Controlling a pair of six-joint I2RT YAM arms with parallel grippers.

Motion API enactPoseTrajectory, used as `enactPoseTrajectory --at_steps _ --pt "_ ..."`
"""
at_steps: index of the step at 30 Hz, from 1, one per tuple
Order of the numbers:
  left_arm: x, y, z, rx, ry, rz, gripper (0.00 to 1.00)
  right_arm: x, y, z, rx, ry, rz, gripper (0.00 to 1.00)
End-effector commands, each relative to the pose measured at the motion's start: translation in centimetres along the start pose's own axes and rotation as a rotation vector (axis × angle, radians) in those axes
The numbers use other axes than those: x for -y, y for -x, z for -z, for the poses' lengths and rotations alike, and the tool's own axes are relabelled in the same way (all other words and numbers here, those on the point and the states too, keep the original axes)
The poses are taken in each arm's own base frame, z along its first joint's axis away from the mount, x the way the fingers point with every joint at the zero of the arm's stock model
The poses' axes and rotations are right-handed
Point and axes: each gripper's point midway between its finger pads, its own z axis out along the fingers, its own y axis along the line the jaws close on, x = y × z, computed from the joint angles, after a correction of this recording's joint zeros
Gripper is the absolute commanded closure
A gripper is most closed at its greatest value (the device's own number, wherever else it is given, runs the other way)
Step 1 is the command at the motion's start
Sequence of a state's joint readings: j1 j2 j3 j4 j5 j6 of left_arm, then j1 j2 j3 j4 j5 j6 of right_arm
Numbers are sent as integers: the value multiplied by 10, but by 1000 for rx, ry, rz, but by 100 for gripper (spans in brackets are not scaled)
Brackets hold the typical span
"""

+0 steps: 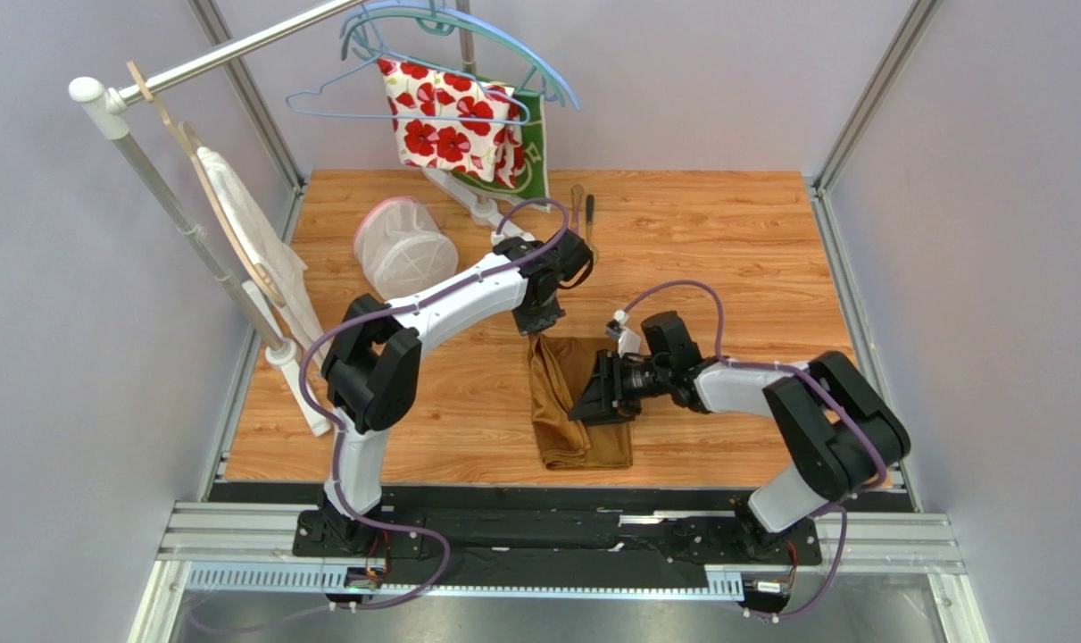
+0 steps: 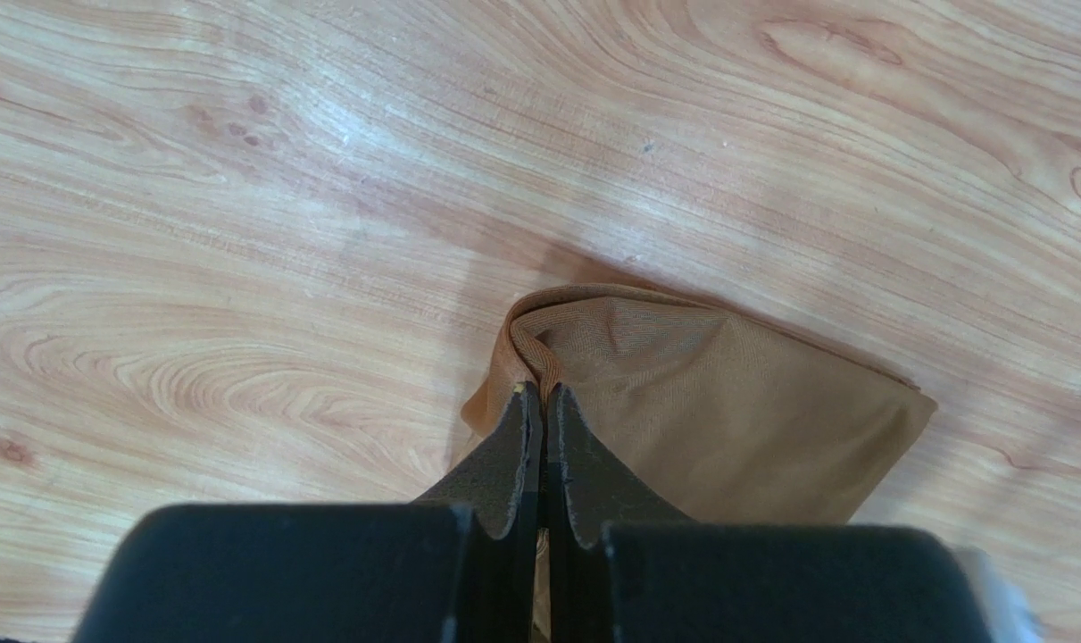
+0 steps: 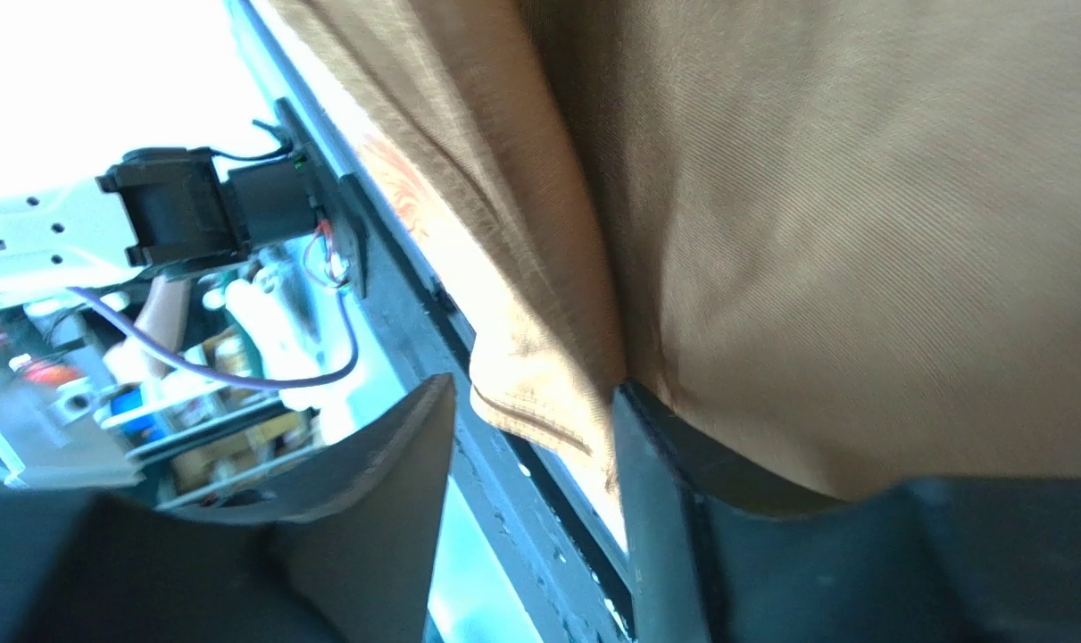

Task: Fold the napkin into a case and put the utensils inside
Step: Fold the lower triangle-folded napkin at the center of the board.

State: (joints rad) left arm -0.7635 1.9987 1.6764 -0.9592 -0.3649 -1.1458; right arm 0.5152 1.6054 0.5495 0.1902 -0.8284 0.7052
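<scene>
The golden-brown napkin lies folded into a narrow strip on the wooden table, running from the middle toward the near edge. My left gripper is shut on its far corner; in the left wrist view the fingertips pinch a fold of the napkin. My right gripper is open at the napkin's right side; in the right wrist view one finger lies over the cloth and the other stands apart. The two utensils lie side by side at the far middle of the table.
A pink mesh basket stands at the far left. A white cloth with red flowers and a green cloth hang on hangers from a rail at the back. A white garment hangs on the left rack. Metal frame posts stand at the corners.
</scene>
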Motion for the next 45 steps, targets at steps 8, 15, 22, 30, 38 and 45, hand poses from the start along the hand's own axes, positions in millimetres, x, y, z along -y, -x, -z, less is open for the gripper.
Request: enactPoseTrajectory --at_steps 8,15,22,30,38,45 --pt "15 12 11 59 12 -14 100 5 62 51 178 -183 42 44" --pt "17 9 8 59 21 -85 100 10 103 34 175 -208 86 67" --pt "19 5 3 54 30 -138 100 13 129 18 161 -190 128 90" --pt "33 4 4 35 -7 -190 100 17 149 2 134 -166 138 99" --pt "51 -5 0 -19 -66 -253 100 45 150 -12 101 -216 98 100" --pt "67 -16 0 -47 -140 -287 100 51 153 -17 88 -225 85 100"
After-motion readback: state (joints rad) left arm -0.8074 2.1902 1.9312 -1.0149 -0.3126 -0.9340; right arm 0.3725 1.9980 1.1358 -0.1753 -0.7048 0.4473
